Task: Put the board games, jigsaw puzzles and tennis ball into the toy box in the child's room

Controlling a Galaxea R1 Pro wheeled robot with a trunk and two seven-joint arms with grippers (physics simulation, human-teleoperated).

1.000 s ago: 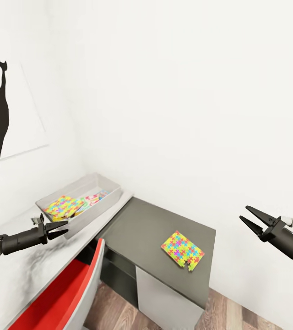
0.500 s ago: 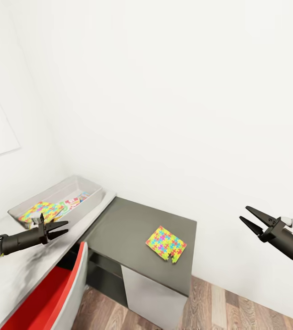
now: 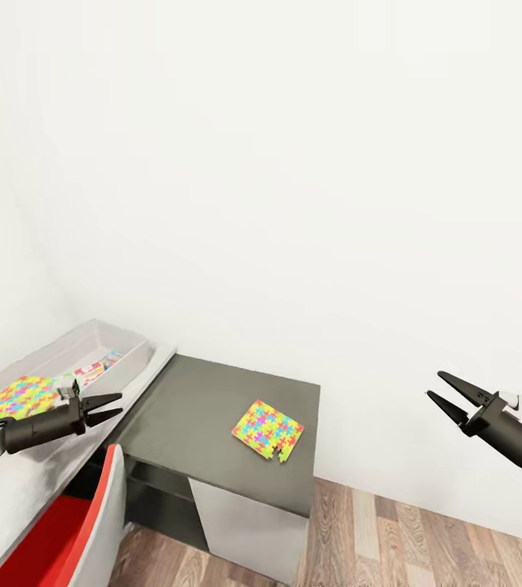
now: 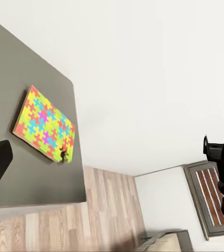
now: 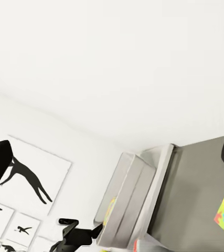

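Fingers [image 3: 455, 381] apart, puzzle [image 3: 267, 429] near cabinet edge

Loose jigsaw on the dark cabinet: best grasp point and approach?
Probably the jigsaw puzzle's edge nearest the dark cabinet's front, pinched from above. It lies flat and thin, so only an edge offers purchase, and it may need sliding to overhang first. The open right gripper has the freer path.

Dark grey cabinet [image 3: 212, 408] top is mostly bare, only a jigsaw puzzle [image 3: 267, 429] lying flat near its front right part; open approach from above and from the front. White wall [image 3: 294, 204] closes off the back. Red chair [image 3: 81, 530] stands close under the table [image 3: 16, 481] edge, beside the cabinet's left end. Toy box [image 3: 134, 352] open on top, wall right behind it.
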